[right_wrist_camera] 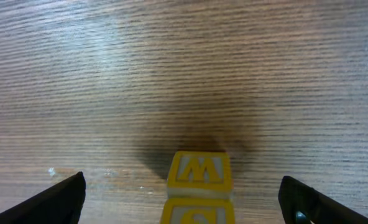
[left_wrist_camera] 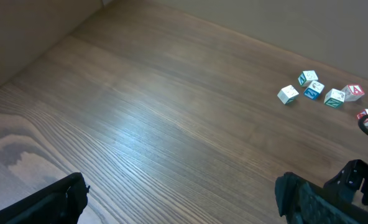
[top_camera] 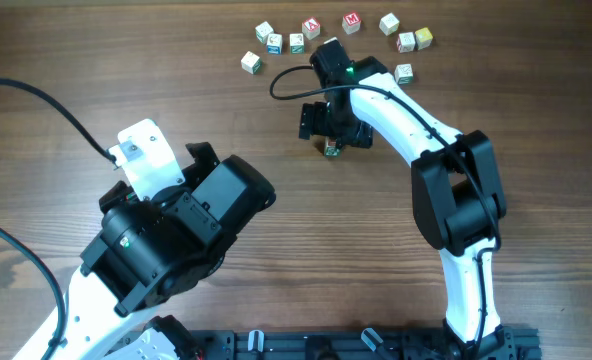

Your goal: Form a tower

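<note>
The tower stands between my right gripper's fingers in the right wrist view. It shows two yellow-framed cube faces, one above the other, the upper one with an M or W. My right gripper is open, its fingertips wide apart and well clear of the cubes on both sides. From overhead the right gripper hangs right over the tower, and only a small edge of it shows. My left gripper is open over bare wood at the near left, with nothing between its jaws.
Several loose letter cubes lie scattered along the far edge, from one on the left to one on the right. The left wrist view shows some of them. A black cable loops beside the right wrist.
</note>
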Robot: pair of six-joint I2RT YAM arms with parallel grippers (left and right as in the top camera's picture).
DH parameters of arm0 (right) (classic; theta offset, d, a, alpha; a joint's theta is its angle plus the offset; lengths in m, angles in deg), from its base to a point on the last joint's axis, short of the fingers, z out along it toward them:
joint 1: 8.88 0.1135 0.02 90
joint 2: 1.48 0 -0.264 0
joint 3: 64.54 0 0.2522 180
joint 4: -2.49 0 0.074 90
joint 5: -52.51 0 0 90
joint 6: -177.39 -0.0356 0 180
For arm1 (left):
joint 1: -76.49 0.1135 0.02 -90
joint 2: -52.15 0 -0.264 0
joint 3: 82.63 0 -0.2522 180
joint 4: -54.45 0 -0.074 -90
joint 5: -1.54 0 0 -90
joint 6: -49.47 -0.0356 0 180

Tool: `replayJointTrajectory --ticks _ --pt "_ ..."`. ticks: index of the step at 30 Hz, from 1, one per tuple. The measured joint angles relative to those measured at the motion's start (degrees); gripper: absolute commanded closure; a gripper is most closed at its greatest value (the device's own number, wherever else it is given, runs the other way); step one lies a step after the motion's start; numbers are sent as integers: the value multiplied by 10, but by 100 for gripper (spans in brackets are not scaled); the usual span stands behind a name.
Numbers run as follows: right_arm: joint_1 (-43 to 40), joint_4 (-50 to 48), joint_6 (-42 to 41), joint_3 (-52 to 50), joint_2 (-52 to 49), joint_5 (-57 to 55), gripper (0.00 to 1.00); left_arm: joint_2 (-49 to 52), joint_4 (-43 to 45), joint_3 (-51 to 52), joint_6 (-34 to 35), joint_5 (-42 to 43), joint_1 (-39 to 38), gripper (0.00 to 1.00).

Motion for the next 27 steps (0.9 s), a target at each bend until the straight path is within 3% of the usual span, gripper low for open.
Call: replayJointTrajectory --ticks 6,12,14,20,27 --pt "0 35 115 11 35 2 0 0 0 0 0 0 0 0" --pt "0 17 318 22 255 -52 0 0 0 0 0 0 0 0" --pt "-1 12 400 25 280 -72 0 0 0 0 0 0 0 0" --pt "-32 105 682 20 212 72 0 0 0 0 0 0 0 0" --pt "-34 115 762 14 62 127 0 0 0 0 0 0 0 0"
